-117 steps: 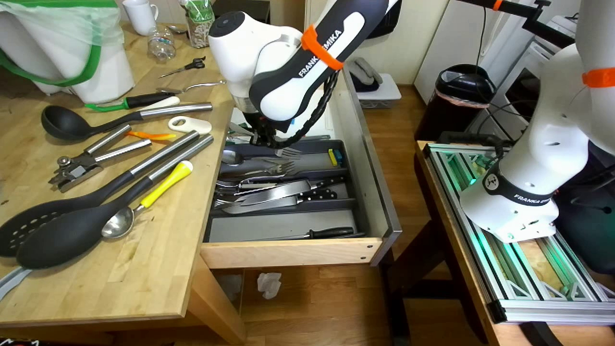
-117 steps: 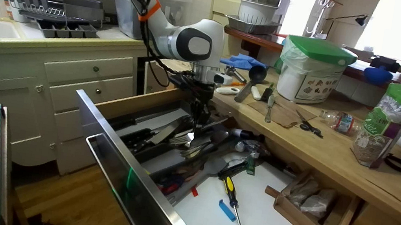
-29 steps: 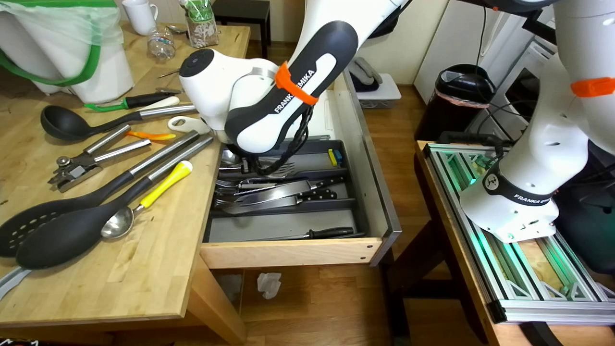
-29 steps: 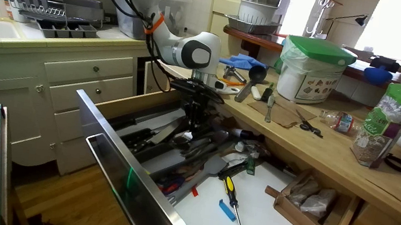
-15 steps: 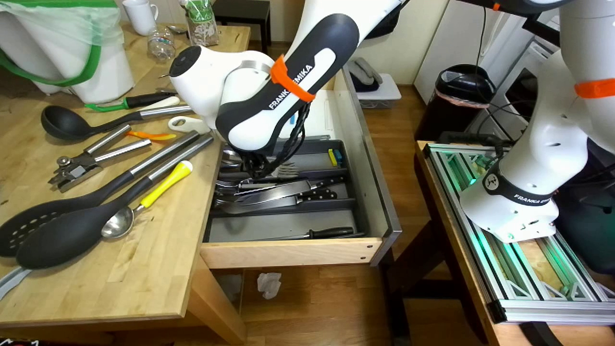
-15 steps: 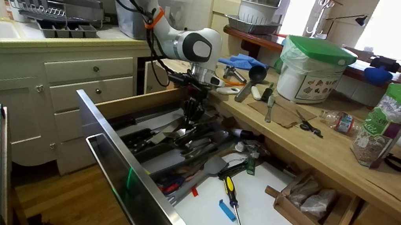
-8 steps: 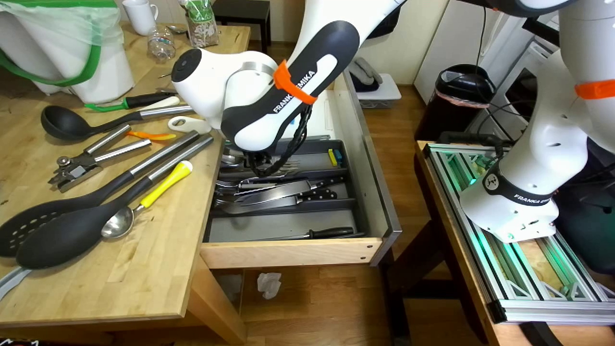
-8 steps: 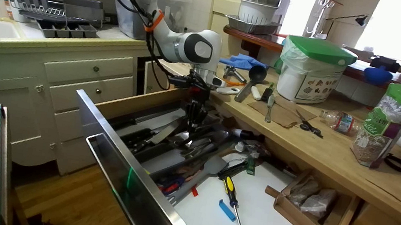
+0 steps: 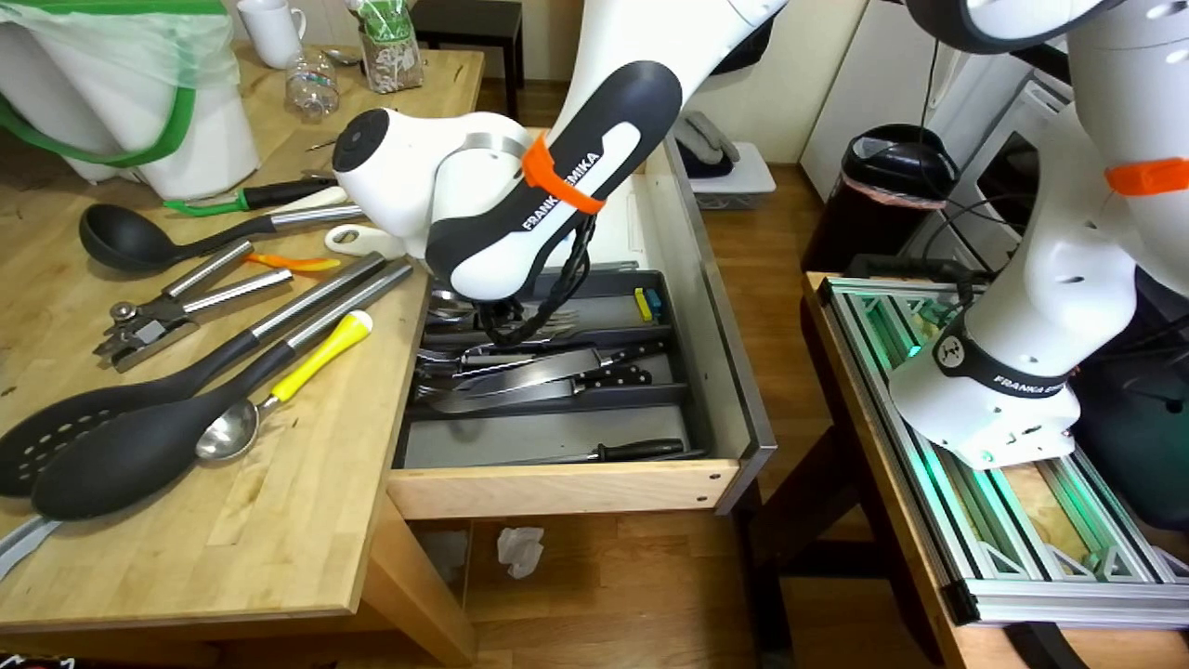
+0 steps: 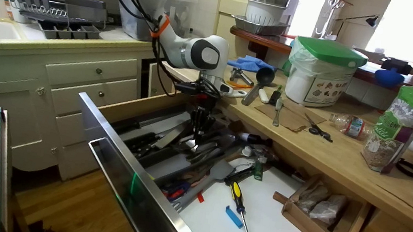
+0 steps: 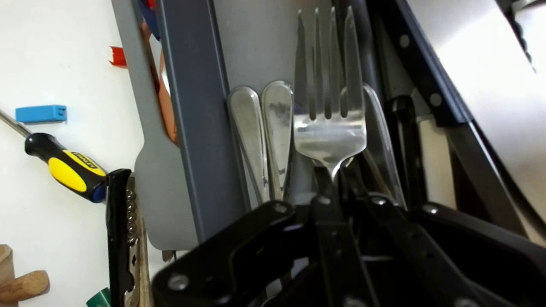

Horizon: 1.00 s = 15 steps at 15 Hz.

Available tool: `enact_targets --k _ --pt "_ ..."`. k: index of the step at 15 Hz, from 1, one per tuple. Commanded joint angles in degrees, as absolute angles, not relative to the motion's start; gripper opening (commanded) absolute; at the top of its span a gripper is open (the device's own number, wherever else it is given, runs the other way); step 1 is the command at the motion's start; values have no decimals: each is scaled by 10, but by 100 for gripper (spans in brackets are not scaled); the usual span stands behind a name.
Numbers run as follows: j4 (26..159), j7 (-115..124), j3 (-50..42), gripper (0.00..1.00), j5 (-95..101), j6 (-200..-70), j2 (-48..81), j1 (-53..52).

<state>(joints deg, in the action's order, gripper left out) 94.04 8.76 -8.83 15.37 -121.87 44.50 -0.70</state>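
Our black two-fingered hand (image 11: 337,172), closed on one silvery four-tined metal fork (image 11: 330,132), over a dark-grey compartmented cutlery tray (image 11: 194,106)

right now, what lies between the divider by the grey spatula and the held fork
In the wrist view, two metal handles lie side by side between that divider and the fork; higher in that view, only grey tray floor shows.

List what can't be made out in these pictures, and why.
Fork: most of its handle, in the wrist view, hidden by the claw holding it.
Bundles in the box: contents, in an exterior view, hidden by wrapping.
Gray utensil: one end, in an exterior view, cut off by the left edge.
Lying bottle: lettering, in an exterior view, too small.
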Motion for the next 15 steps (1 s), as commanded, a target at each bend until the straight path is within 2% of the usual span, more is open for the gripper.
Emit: enact_targets --k 1,6,7,8,9,15 --pt "919 63 -80 2 148 -1209 459 4" --pt "912 41 -72 2 139 -1215 464 13" --pt "910 38 -71 35 138 -1212 465 15" --pt "910 35 -70 35 137 -1211 465 16" --pt "910 36 -69 40 135 -1209 465 17" --pt "936 73 -77 87 138 -1203 439 1"
